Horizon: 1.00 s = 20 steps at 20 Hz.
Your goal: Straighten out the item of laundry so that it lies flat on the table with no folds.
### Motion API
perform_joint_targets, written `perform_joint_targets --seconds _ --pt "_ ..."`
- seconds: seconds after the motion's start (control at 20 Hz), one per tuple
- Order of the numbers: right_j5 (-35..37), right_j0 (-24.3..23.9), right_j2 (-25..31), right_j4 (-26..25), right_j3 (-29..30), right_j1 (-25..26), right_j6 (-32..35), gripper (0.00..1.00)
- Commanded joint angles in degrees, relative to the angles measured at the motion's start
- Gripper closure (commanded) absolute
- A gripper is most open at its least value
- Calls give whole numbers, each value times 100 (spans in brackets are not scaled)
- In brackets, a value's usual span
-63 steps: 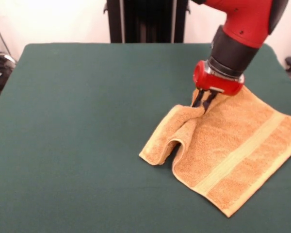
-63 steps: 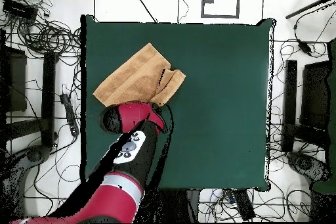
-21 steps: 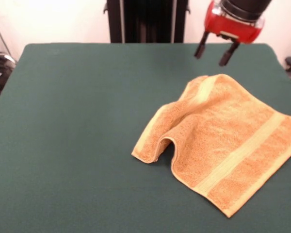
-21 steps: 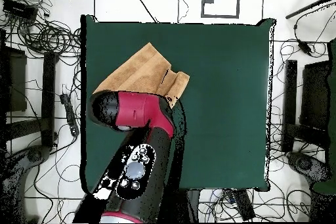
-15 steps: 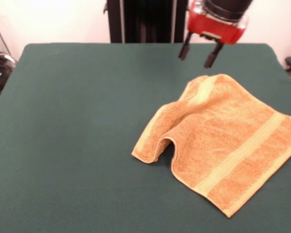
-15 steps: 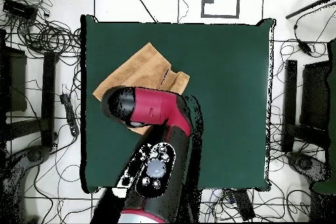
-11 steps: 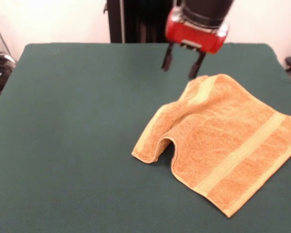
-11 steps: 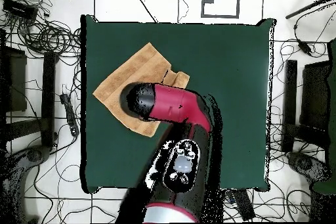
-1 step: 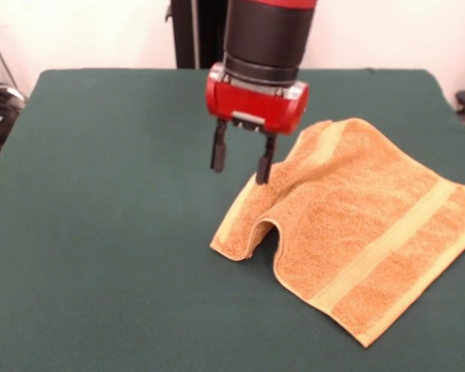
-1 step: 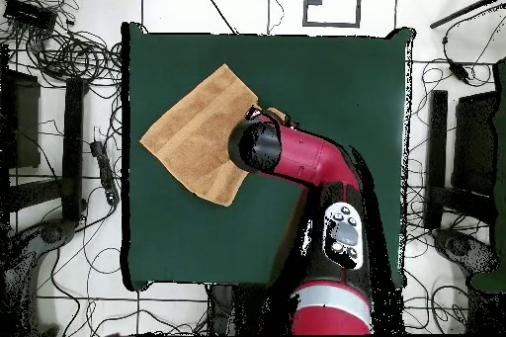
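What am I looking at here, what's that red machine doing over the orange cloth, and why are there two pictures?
The red machine is a robot arm ending in a gripper, a two-fingered claw. One picture looks across the table; the other looks straight down from above. On the green table lies an orange towel, mostly spread out, with one corner bunched into a raised fold. The gripper is open, holds nothing and hangs at that bunched side. In the overhead view the arm hides part of the towel.
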Motion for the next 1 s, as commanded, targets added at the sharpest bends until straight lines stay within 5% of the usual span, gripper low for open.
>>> perform_joint_targets --seconds 0.05,0.7,1.0 --pt "-361 -64 1286 -438 685 312 159 0" --pt "-349 75 1088 -812 149 833 395 0" --pt "28 156 958 -849 196 571 454 0"
